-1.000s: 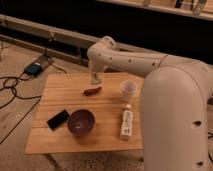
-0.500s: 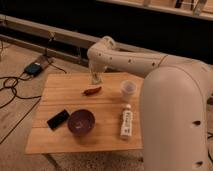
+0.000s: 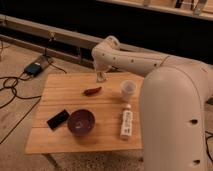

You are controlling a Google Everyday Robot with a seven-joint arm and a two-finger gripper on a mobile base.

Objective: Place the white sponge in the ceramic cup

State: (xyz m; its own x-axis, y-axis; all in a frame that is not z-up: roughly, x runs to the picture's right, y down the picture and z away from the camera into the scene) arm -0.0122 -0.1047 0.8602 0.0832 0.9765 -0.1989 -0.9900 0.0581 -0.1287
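My end effector (image 3: 101,76) hangs above the surface's (image 3: 55,85) far edge at upper centre, its grip beyond my telling, perhaps holding the white sponge, which I see nowhere else, so next I judge a carry right to the ceramic cup (image 3: 128,88).

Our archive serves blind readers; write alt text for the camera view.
The gripper of a white robot arm hangs over the far edge of a wooden table, left of a pale round ceramic cup. Nearer lie a reddish pepper-like item, dark purple bowl, black phone and white labelled bottle.
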